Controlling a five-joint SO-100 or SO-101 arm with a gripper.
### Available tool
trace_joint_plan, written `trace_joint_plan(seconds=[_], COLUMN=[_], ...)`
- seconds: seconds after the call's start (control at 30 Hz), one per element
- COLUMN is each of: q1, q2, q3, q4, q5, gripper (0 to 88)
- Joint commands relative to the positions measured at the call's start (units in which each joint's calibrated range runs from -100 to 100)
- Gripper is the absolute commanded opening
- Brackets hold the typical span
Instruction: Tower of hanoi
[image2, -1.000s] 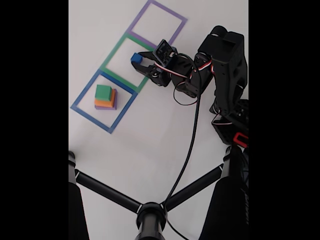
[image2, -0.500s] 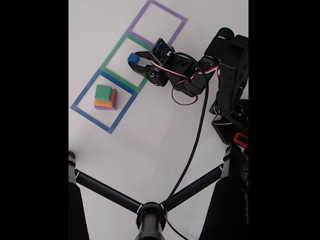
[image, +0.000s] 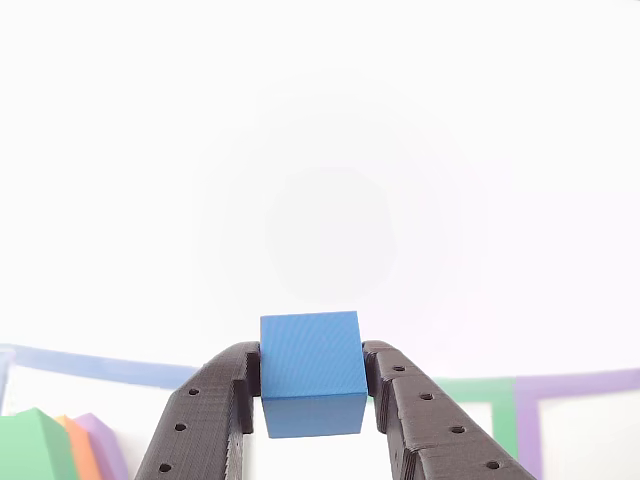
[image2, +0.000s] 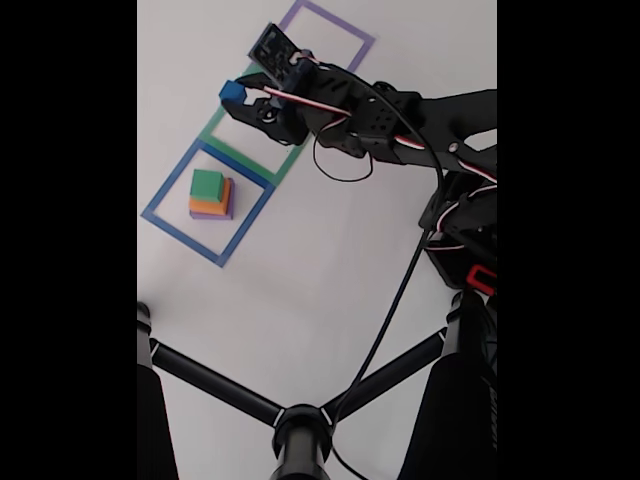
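Toward the upper left of the fixed view, the blue block (image2: 232, 92) is seen clamped in the gripper (image2: 238, 91), over the left edge of the green taped outline (image2: 228, 148). Whether it is lifted clear of the table (image2: 330, 260) cannot be told from that view. At the bottom centre of the other view, the same block (image: 311, 371) is shown pinched between the two black printed fingers (image: 205, 415), one flat side face against each, with its top standing proud of the fingertips.

Left of centre in the fixed view, the remaining three blocks are stacked inside the blue taped outline (image2: 170, 223): green block (image2: 207, 184) on top, orange block (image2: 209, 207) under it, purple block (image2: 226, 211) at the base. The purple taped outline (image2: 350, 66) lies at the upper edge, partly covered by the arm.

Handling, as judged:
- The blocks appear to be matte rigid plastic, likely light and not fragile.
- Little slip is expected from the matte faces against the ribbed printed fingers.
- Hold is best taken on two opposite flat sides, square to the faces; a corner grip would probably twist the piece.
- For the stacked pieces, only the band standing above the next block down is offered, so a shallow grip is called for.
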Motion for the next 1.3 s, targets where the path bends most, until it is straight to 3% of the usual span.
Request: trace_joint_plan(seconds=[0.0, 0.27, 0.6, 0.87, 1.27], q1=[-2.3, -9.1, -15.2, -17.1, -16.9], q2=[-8.7, -14.0, -15.3, -15.9, -17.0], q3=[-13.7, -35.7, -47.1, -41.4, -13.8], q4=[21.1, 50.9, 63.6, 59.3, 29.8], q5=[0.6, 0.6, 0.6, 0.6, 0.6], gripper=[2.4, 2.2, 1.9, 1.8, 1.9])
